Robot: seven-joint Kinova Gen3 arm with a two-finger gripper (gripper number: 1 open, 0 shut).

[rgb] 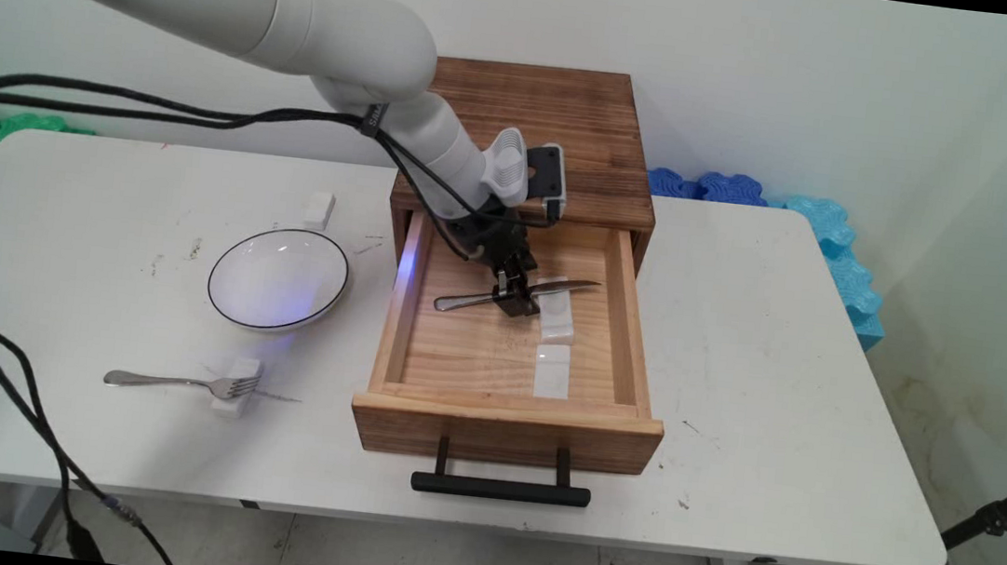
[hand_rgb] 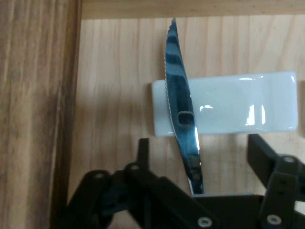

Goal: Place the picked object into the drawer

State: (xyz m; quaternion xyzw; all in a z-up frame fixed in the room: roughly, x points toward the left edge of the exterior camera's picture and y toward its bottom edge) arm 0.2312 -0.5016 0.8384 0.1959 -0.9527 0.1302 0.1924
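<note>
Main view, left to right: a fork [rgb: 180,381] on a white rest [rgb: 233,399] and a bowl [rgb: 277,278] sit on the surface [rgb: 738,363], then the open wooden drawer [rgb: 502,427] where the jaws [rgb: 516,301] stand spread wide astride a knife [rgb: 517,291] whose blade lies across a white block [hand_rgb: 228,105].

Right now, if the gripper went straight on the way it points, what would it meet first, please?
The knife, which lies between its open fingers across a white rest; beneath is the drawer's floor. Depth is hard to judge.
</note>
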